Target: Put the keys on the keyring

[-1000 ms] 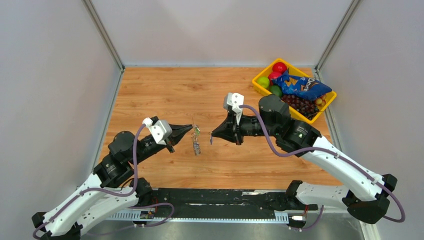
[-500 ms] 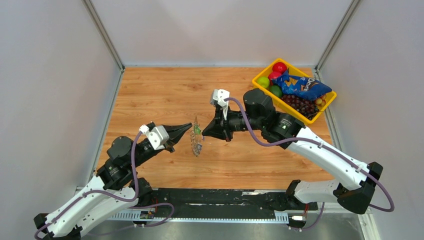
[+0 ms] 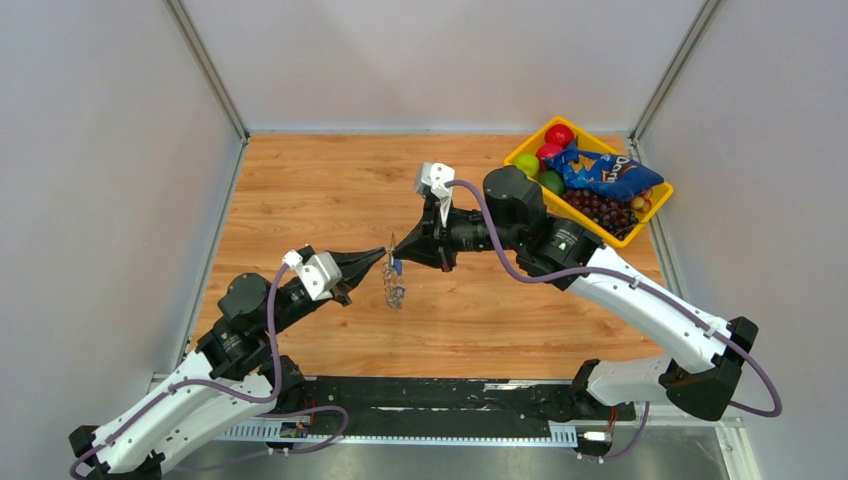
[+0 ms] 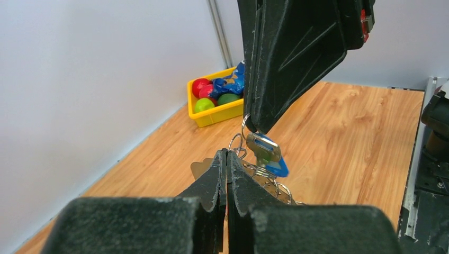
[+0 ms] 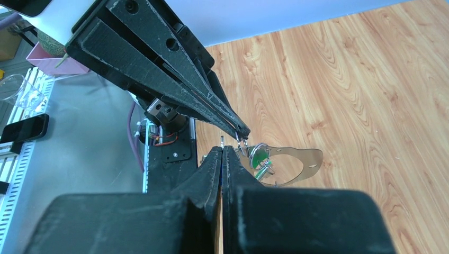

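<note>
Left hand (image 3: 383, 254) and right hand (image 3: 398, 262) shut, tips meeting above the counter (image 3: 300, 180).
Top: keys (image 3: 395, 292) dangle between them. Left wrist: left pinches the keyring (image 4: 236, 143); right grips a blue key (image 4: 267, 157). Right wrist: green key (image 5: 259, 157) hangs. Risk: misalignment slips the key off.

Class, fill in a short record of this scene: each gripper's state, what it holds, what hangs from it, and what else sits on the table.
Left gripper: shut on the keyring
Right gripper: shut on a blue-capped key, almost tip to tip with the left
Chain: hangs below the two tips
Green-capped key: in the hanging bunch
Yellow tray: far right corner of the wooden table, holding fruit and a blue snack bag
</note>
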Action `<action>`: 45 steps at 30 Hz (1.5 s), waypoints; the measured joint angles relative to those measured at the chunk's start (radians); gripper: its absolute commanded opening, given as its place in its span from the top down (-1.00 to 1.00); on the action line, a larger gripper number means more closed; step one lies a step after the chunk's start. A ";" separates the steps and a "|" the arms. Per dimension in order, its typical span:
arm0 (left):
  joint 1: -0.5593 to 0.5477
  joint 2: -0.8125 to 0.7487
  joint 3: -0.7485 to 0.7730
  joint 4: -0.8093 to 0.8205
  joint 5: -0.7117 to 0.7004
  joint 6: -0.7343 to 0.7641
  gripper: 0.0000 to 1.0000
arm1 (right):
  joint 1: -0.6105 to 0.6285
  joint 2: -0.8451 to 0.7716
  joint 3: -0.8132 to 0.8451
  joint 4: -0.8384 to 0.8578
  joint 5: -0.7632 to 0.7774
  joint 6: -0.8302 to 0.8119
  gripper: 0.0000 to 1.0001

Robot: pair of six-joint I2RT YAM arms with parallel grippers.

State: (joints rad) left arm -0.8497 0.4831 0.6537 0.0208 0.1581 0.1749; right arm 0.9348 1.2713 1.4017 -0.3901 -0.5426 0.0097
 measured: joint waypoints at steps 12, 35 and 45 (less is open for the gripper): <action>0.000 -0.016 -0.001 0.003 -0.002 0.000 1.00 | 0.025 0.024 0.000 0.006 0.039 0.008 1.00; 0.001 -0.034 -0.006 0.007 -0.008 -0.001 1.00 | 0.040 0.024 0.004 0.020 0.158 0.052 1.00; 0.001 -0.039 -0.006 0.007 -0.008 -0.001 1.00 | 0.046 0.024 0.004 0.023 0.183 0.068 1.00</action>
State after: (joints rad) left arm -0.8486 0.4446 0.6476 0.0277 0.1505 0.1738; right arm 0.9810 1.2953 1.4055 -0.3672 -0.3592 0.0772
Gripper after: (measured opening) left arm 0.006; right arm 0.005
